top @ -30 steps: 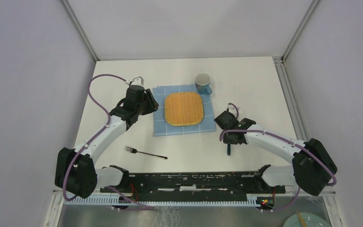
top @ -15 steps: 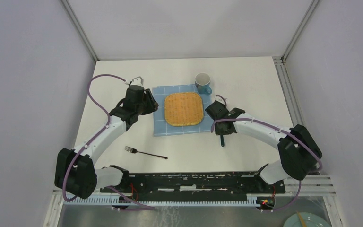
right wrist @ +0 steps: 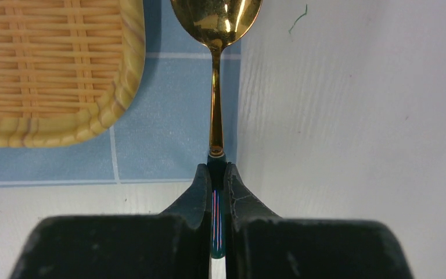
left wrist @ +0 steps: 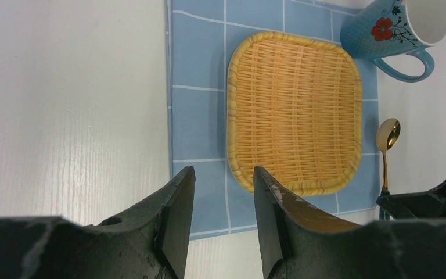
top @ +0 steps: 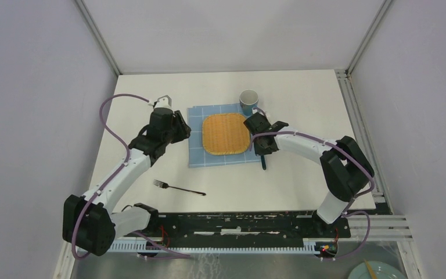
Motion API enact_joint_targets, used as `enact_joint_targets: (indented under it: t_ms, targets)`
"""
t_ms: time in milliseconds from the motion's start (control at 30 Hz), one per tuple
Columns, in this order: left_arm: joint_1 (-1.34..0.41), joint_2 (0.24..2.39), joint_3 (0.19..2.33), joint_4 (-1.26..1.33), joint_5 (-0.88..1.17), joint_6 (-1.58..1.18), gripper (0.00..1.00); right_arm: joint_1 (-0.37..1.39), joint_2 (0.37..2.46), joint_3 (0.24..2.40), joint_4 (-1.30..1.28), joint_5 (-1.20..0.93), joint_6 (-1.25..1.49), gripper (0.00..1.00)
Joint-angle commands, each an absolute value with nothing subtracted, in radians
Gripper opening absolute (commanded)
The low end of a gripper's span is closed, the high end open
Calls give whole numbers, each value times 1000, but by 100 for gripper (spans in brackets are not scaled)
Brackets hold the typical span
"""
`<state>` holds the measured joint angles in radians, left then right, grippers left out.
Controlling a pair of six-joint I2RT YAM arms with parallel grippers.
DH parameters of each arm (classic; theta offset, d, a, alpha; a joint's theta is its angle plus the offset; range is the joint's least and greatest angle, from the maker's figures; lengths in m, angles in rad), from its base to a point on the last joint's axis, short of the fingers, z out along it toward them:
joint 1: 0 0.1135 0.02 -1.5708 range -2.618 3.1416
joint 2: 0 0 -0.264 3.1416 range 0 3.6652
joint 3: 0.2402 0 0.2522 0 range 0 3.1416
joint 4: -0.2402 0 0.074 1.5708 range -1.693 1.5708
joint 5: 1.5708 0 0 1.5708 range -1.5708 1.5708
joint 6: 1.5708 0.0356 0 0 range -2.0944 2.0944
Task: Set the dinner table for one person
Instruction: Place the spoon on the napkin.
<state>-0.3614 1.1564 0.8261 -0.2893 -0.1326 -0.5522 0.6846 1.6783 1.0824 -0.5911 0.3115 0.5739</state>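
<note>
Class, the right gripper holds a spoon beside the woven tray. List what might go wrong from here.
1. The spoon lies along the blue cloth edge; released here, it may settle crooked, half on the table.
2. Its bowl points toward the mug; pushed farther, it may nudge it.
3. The right gripper pinches only the thin handle, so the spoon could swivel.

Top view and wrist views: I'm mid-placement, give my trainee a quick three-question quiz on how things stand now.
1. True or false: the right jaws are shut on the handle of the spoon.
2. Fill in: the woven tray sits on the ___.
3. Where does the fork lie? A on the woven tray; B on the bare table, near the arm bases; C inside the mug.
Key: 1 true; 2 blue checked cloth; 3 B.
</note>
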Motion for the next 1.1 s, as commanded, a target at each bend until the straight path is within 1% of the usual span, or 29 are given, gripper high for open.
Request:
enact_joint_targets:
  t_ms: [0,367,1067]
  targets:
    - [-364,1121,822,-287,-168,-546,49,651,1716,1163,-543,297,543,0]
    - [-364,1146,831,-288,-179,-535,50,611,1819,1283,-532,267,517,0]
    - [-365,1150,834,-299,-192,-526,50,551,1959,1407,-513,225,494,0]
